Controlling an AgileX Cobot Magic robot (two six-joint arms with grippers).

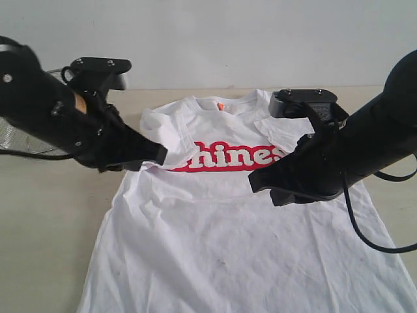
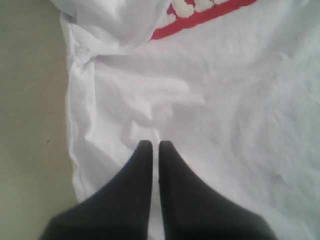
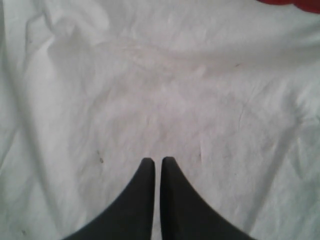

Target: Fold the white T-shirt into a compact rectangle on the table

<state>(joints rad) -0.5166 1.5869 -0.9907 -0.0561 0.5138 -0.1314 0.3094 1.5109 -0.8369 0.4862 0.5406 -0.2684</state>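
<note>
Wrinkled white cotton T-shirt (image 1: pixel 215 248) flat on pale beige wood-grain counter (image 1: pixel 52 222), collar up-frame. Left end effector (image 1: pixel 159 155) over left-frame sleeve, right end effector (image 1: pixel 255 182) below the lettering; both pressed together, empty.

Lighting: bright, even, diffuse. Shadows: faint, soft-edged, on the white T-shirt (image 1: pixel 215 241). Wrist views: soft focus throughout, dark foreground blurred.
</note>
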